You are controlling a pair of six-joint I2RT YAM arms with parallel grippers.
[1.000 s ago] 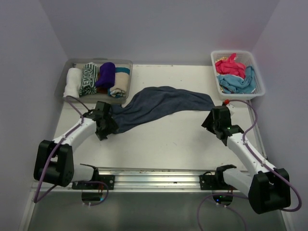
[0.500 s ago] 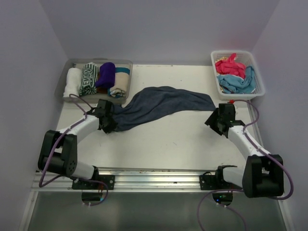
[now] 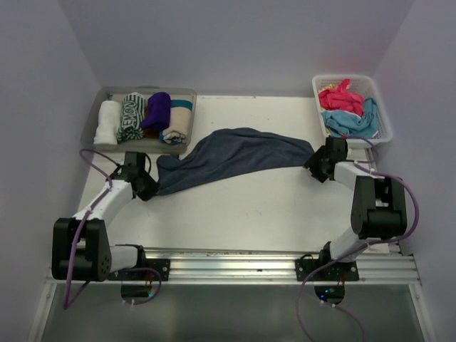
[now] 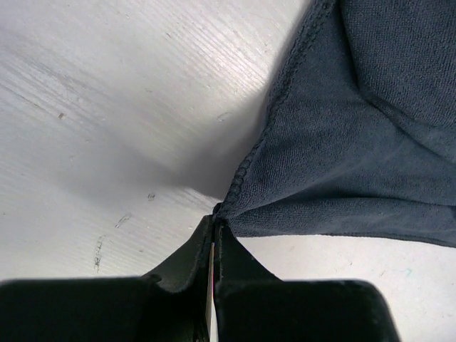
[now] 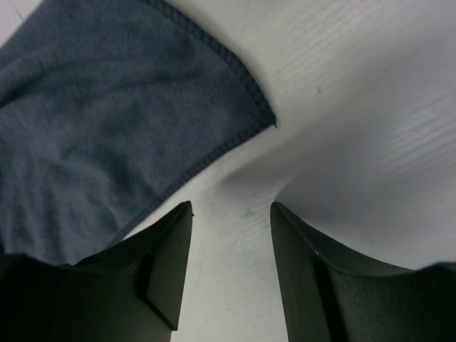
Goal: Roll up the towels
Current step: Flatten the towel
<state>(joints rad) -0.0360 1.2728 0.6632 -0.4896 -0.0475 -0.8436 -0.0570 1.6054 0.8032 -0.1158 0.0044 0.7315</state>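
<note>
- Two fingers of my left gripper (image 4: 215,222) are pressed together on one corner of the dark navy towel (image 4: 356,135). My left wrist camera shows the hemmed corner bunched right at the fingertips. The cloth fans away to the right over the white table (image 4: 107,107), with a shadow beneath it.
- My right gripper (image 5: 231,208) stands spread with nothing between its fingers. My right wrist camera shows the towel's other corner lying flat just beyond the gap and to its left, not touched by either finger.
- Only the top view gives the whole cloth. It lies stretched across the middle of the table, rumpled along its far edge, with my left gripper at its left end and my right gripper at its right end. From up there the cloth runs up to my left fingertips, and my right fingers are at its edge.
- Behind my left gripper, a clear plastic tub (image 3: 182,90) sits at the far left corner. It holds four rolled towels side by side: white (image 3: 108,122), green-patterned (image 3: 130,117), deep purple (image 3: 157,109) and cream-and-teal (image 3: 178,122).
- Just behind my right gripper, a white lattice basket (image 3: 342,77) holds a pink towel (image 3: 338,96) and a light blue towel (image 3: 349,125), both loosely heaped.
- A metal rail (image 3: 228,258) runs along the near edge between my two bases.
</note>
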